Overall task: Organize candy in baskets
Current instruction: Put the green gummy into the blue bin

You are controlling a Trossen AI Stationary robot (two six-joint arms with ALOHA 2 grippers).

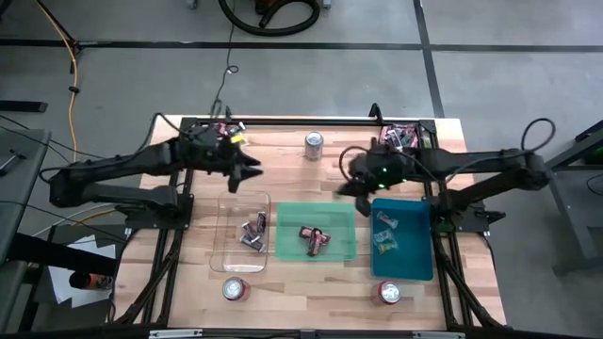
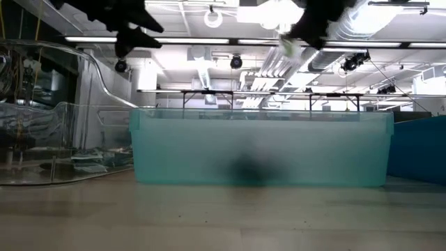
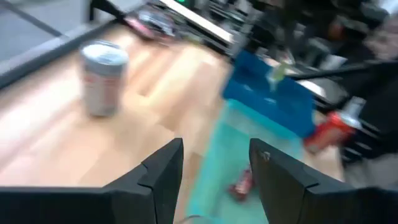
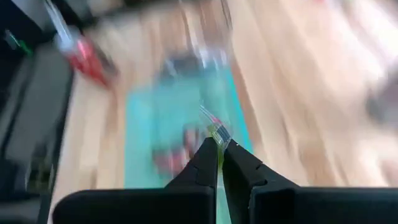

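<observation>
Three baskets sit side by side across the middle of the tabletop [image 1: 292, 160]: a clear basket [image 1: 229, 202] toward the left edge, a green basket [image 1: 316, 211] in the middle, and a blue basket [image 1: 411, 243] toward the right edge. Dark-wrapped candy [image 1: 252, 233] lies in the clear basket, maroon candy [image 1: 315, 239] lies in the green basket, and light green and pink candy [image 1: 384, 232] lies in the blue one.

The right gripper [image 1: 361, 190] hangs above the gap between the green and blue baskets, toward their far ends. Its fingers are clenched on a light green and pink sweet [image 4: 213, 128], whose wrapper sticks out past the fingertips in the right wrist view.

The left gripper [image 1: 249, 173] hangs above the far edge of the clear basket. Its fingers [image 3: 163, 171] stand apart with nothing between them.

A silver can [image 1: 314, 144] stands near the far edge of the tabletop, between the two grippers. Two more cans stand near the front edge: one [image 1: 235, 289] in front of the clear basket, and one [image 1: 389, 293] in front of the blue basket.

More candy [image 1: 403, 137] lies in a heap at the far right corner, and another small heap [image 1: 227, 129] lies toward the far left corner.
</observation>
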